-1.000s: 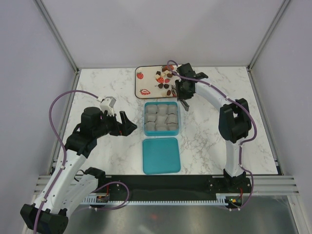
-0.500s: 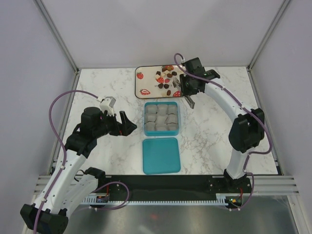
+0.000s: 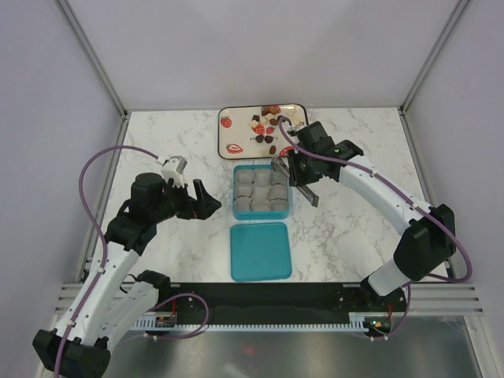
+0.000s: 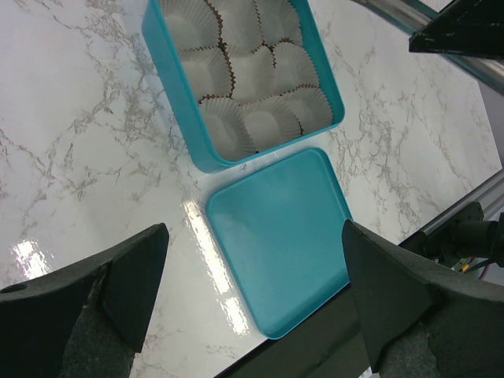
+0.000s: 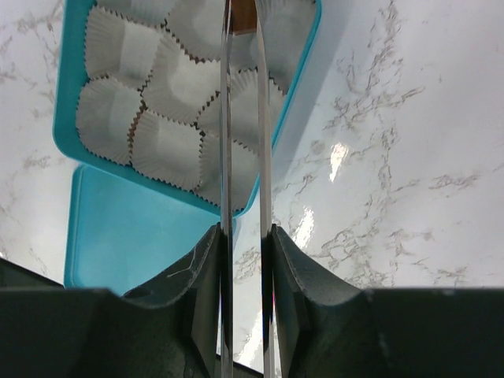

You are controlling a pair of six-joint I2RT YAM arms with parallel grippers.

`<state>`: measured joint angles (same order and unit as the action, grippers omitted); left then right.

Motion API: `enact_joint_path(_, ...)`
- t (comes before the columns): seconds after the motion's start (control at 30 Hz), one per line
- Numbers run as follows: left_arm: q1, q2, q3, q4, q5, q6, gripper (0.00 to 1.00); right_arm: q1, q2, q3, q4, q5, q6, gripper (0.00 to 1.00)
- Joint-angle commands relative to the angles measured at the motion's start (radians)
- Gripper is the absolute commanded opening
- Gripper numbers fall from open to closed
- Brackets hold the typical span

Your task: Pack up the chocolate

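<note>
Several small dark, milk-brown and white chocolates (image 3: 266, 127) lie on a white tray (image 3: 228, 140) at the back. The teal box (image 3: 288, 206) holds empty paper cups; it also shows in the left wrist view (image 4: 175, 85) and the right wrist view (image 5: 69, 94). My right gripper (image 3: 298, 172) (image 5: 244, 236) is shut on metal tweezers (image 5: 227, 118). Their tips reach over the box's far right cups and pinch a brown chocolate (image 5: 242, 14). My left gripper (image 3: 206, 203) (image 4: 252, 315) is open and empty, left of the box.
The teal lid (image 3: 261, 250) (image 4: 277, 235) lies flat in front of the box. Red strawberry pictures (image 3: 234, 147) are printed on the tray. Metal frame posts and grey walls enclose the marble table (image 3: 354, 213).
My right arm has swung from the tray toward me, bringing the tweezers over the box's far right corner. The left arm has not moved.
</note>
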<state>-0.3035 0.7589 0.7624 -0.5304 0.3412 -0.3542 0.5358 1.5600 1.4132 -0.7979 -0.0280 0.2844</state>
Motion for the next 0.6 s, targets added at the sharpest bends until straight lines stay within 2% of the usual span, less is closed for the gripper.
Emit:
enact_joint_path(0.0,-0.003,-0.012,-0.002,0.0,-0.004,0.024,0.99,0.024,-0.038,-0.036,0.014,0.01,0.015,0.22)
enact_joint_path(0.13,-0.003,-0.012,0.0,0.001,-0.002,0.023,0.99,0.033,-0.029,-0.059,0.022,0.063,0.009,0.22)
enact_joint_path(0.57,-0.002,-0.012,-0.002,0.0,-0.005,0.024,0.99,0.036,0.009,-0.063,0.045,0.082,0.018,0.29)
